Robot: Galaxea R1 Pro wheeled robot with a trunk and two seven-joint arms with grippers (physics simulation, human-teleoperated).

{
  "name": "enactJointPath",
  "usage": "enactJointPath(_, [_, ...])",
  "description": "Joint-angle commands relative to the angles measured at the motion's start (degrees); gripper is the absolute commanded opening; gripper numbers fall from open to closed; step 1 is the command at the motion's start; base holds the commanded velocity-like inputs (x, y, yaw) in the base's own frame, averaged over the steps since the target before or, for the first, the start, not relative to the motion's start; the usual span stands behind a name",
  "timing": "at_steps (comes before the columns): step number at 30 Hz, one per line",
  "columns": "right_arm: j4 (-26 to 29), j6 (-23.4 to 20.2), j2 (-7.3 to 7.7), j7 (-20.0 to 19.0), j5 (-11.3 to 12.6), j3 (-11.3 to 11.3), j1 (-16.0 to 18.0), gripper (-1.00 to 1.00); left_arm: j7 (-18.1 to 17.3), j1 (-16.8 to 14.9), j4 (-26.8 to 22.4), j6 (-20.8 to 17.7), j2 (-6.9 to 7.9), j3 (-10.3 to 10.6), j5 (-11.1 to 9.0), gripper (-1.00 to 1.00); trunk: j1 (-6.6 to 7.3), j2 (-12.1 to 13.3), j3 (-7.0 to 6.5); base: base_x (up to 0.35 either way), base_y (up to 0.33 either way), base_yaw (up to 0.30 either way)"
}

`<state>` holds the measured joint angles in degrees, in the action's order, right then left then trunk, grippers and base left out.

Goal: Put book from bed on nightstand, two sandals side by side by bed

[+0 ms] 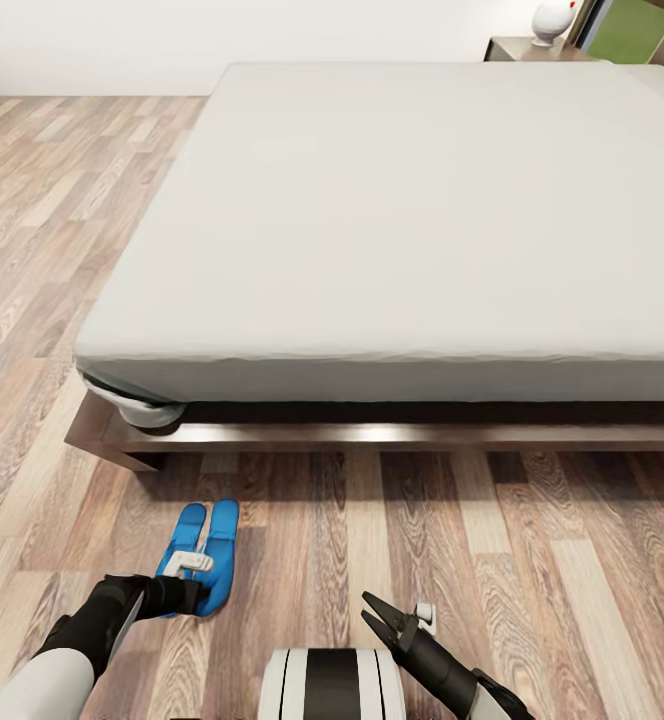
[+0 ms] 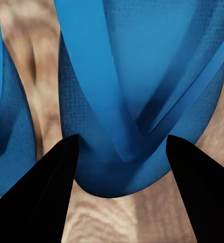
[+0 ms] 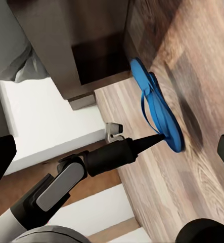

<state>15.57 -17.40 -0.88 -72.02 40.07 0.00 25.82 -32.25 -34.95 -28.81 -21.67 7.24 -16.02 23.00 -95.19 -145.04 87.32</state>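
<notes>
Head view, bedroom inventory. Bed (image 1: 412,230): low platform, plain light-grey mattress on a dark brown wooden frame, taking up most of the upper picture. Wood-plank floor (image 1: 532,560): runs along the bed's near side and to the left of it. Two sandals (image 1: 200,553): bright blue, lying side by side and touching or nearly so on the floor, just off the bed's near left corner, heels toward the frame. Nightstand (image 1: 520,47): small cabinet at the far corner beyond the mattress, a white rounded object (image 1: 552,20) standing on its top.

Left claw (image 1: 184,596): black, low at the toe end of the sandals. Left wrist view: its two dark fingers (image 2: 36,202) are spread, one at each side of a sandal's rounded end (image 2: 122,177), with the blue toe straps (image 2: 104,101) meeting between them; whether the tips touch the sole cannot be told.

Right claw (image 1: 374,614): raised over bare floor to the right of the sandals, its jaws spread and holding nothing. Right wrist view: the left arm (image 3: 91,164) reaches to the end of the sandals (image 3: 157,109), which lie beside the bed frame (image 3: 86,55).
</notes>
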Motion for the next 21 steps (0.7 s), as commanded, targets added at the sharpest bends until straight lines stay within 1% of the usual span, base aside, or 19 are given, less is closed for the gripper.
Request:
enactJointPath(1, [0.0, -0.6, 0.00, -0.1, 0.3, 0.0, 0.0, 1.00, -0.4, 0.0, -0.1, -0.2, -0.05, -0.4, 0.4, -1.00, 0.01, 0.0, 0.04, 0.000, 0.000, 0.000])
enactJointPath(5, [0.0, -0.6, 0.01, -0.1, 0.3, 0.0, 0.0, 1.00, -0.4, 0.0, -0.1, 0.1, -0.04, -0.4, 0.4, -1.00, 0.01, 0.0, 0.04, 0.000, 0.000, 0.000])
enactJointPath(12, [-0.1, -0.6, 0.08, -0.1, 0.3, 0.0, 0.0, 1.00, -0.4, 0.0, -0.1, 2.1, 0.03, -1.0, 0.4, -1.00, 0.01, 0.0, 0.04, 0.000, 0.000, 0.000])
enactJointPath(18, [-0.1, -0.6, 0.08, -0.1, 0.3, 0.0, 0.0, 1.00, -0.4, 0.0, -0.2, 2.4, 0.00, -1.2, 0.4, -1.00, 0.01, 0.0, 0.04, 0.000, 0.000, 0.000])
enactJointPath(21, [-0.1, -0.6, 0.08, -0.1, 0.3, -0.1, 0.0, 1.00, -0.3, 0.0, -0.1, 2.3, -0.02, -1.3, 0.4, -1.00, -0.07, -0.1, 0.70, 0.000, 0.000, 0.000])
